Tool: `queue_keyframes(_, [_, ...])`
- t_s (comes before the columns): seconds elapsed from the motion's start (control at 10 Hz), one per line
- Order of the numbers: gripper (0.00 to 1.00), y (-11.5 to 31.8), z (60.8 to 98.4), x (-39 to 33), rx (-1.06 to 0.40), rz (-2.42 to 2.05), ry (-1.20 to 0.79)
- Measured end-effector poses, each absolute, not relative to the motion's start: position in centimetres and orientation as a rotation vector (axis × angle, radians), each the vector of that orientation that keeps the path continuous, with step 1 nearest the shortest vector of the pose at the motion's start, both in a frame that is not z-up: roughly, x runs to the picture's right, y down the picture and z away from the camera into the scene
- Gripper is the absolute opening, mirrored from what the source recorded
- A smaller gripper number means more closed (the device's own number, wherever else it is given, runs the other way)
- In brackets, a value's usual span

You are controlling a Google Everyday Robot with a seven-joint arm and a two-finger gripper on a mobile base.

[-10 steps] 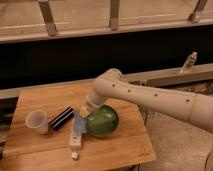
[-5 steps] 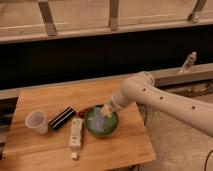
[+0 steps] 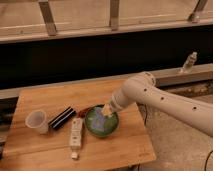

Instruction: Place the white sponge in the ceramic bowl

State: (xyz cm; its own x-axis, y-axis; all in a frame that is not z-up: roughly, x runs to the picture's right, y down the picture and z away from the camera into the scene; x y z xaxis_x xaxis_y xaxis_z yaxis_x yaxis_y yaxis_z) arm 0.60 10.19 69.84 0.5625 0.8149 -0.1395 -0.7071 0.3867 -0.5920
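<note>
The green ceramic bowl (image 3: 95, 131) stands on the wooden table (image 3: 45, 155), right of centre. A pale bluish-white patch at my gripper's end looks like the white sponge (image 3: 102, 123). My gripper (image 3: 108, 110) is at the end of the white arm that reaches in from the right. It hangs just over the bowl's far right part. I cannot tell whether it touches the sponge.
A translucent white cup (image 3: 37, 121) stands at the table's left. A black oblong object (image 3: 62, 118) and a long white remote-like bar (image 3: 76, 135) lie left of the bowl. A small bottle (image 3: 189, 62) stands on the ledge at the far right.
The arm has swung to the right, and the sponge now shows over the bowl. The gripper now sits over the bowl's far right part, and the pale sponge shows by its end, though I cannot tell whether the two touch.
</note>
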Motion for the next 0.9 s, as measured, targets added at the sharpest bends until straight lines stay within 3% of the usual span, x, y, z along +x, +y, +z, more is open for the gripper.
queue_keyframes(0.6, [0.0,8.0,73.3,5.3,-0.615,1.069,-0.15])
queue_keyframes(0.9, [0.0,9.2,74.6,3.4,-0.679,1.068,-0.211])
